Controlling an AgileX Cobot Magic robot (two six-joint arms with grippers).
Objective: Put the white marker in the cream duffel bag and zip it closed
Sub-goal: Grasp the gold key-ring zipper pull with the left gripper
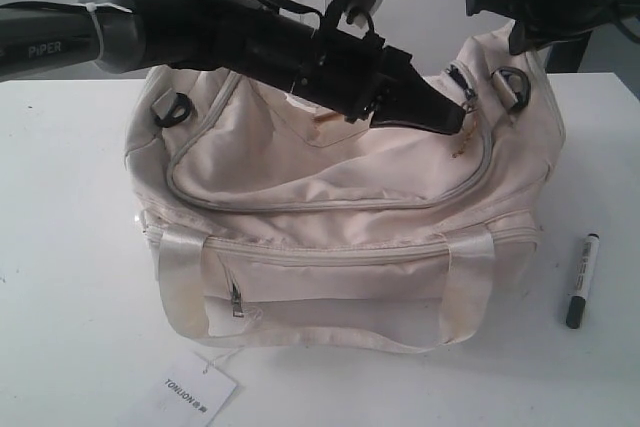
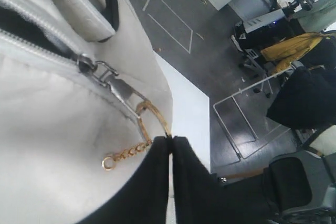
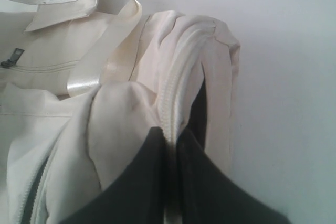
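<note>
**Exterior view, read left to right.** A white table bears the cream duffel bag at its middle, with the front zip pocket turned to the camera. A white paper tag is seen on the table just before the bag's left front corner. The left arm is extended from the left edge across the top of the bag, and the left gripper is placed at the bag's right shoulder.

In the left wrist view its fingers are pressed together, and the ring of the gold chain pull is pinched between their tips. The loose chain end rests on the fabric. The zipper slider is found just beside the pull, and a dark gap is visible between the zipper's rows beyond it.

Farther right, the right gripper is set at the bag's upper right end. Its jaws are nearly closed, and a fold of bag fabric with the zipper's end is clamped between them. At far right the white marker is seen lying flat on the table, outside the bag and apart from it, with its dark cap pointed toward the camera.
</note>
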